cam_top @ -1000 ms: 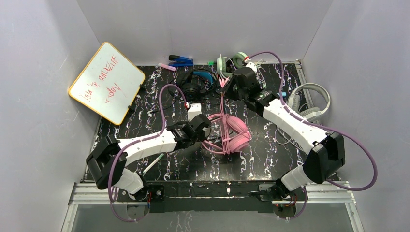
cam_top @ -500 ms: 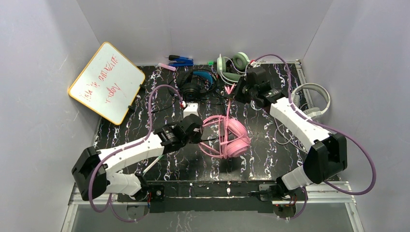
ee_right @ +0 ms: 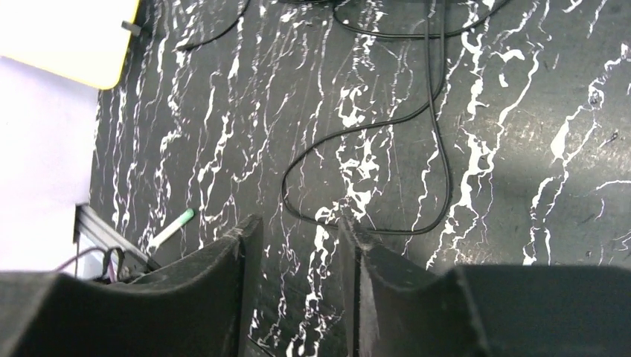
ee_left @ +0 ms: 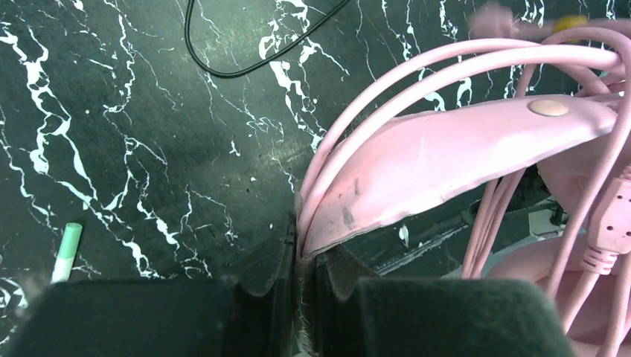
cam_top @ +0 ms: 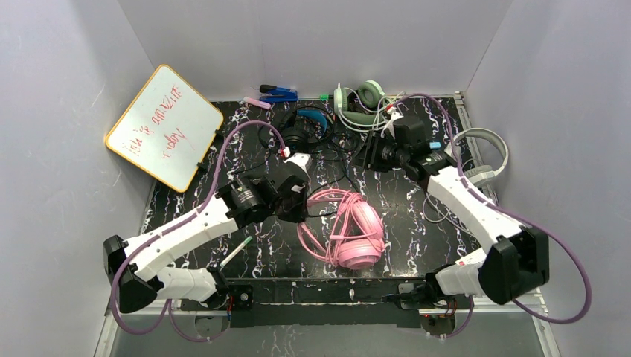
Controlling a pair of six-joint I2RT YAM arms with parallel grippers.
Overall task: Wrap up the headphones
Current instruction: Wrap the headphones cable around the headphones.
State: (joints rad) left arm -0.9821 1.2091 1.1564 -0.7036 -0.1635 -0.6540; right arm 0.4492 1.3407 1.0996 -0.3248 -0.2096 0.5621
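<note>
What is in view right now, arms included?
Pink headphones: one, pink, table middle, cord looped over the band.
Black-and-blue headphones: one, far middle.
Green headphones: one, green and white, far edge.
White-grey headphones: one, right edge.
Whiteboard: one, white with a yellow rim, far left.
Marker: one, green-tipped, near the left arm's base.
Table: one, black marbled.
Left gripper: shut on the pink band.
Right gripper: open, over bare table and a black cord.
</note>
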